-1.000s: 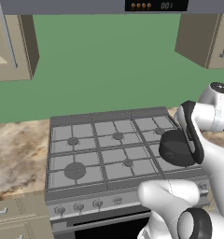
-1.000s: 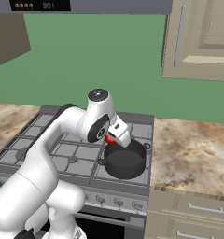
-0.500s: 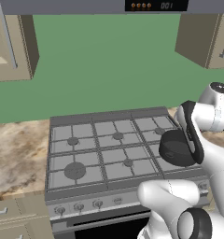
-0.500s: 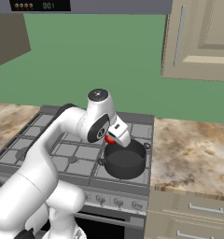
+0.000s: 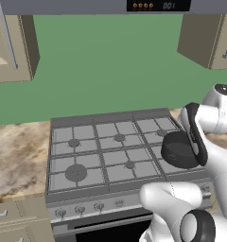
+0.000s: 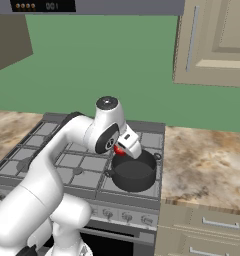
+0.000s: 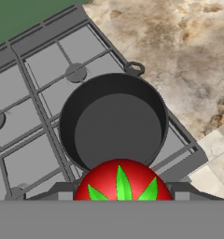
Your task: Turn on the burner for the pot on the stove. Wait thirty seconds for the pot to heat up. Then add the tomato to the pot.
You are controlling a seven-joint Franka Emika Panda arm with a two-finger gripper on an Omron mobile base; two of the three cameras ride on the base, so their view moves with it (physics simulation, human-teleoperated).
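The stove (image 5: 110,151) takes up the middle of the left base view, its dark grates running from centre left to lower right, with a row of small knobs along its front edge. A mottled stone counter (image 6: 207,160) flanks it, showing at the right of the right base view and along the upper right of the hand view. The white arm curls over the stove's right side, its upper joint in the centre of the right base view.

The pot (image 6: 134,171) sits on the front right burner, at the lower centre of the right base view and at the right of the stove in the left base view. In the hand view its open, empty mouth lies in the middle of the frame, one small loop handle pointing toward the upper right.

The tomato (image 7: 122,181) sits at the bottom centre of the hand view, green stem leaves facing the camera, and shows as a red spot under the wrist in the right base view. The claw (image 6: 123,148) is clenched on the tomato, holding it in the air above the stove.

The relation that matters: in the hand view the pot's mouth lies directly above the tomato in the frame, so the pot is straight ahead along the claw's line of sight. In the right base view the tomato hangs above the pot's upper left rim. It appears that a short carry toward the pot's centre would be needed before a release would drop the tomato inside rather than onto the rim.
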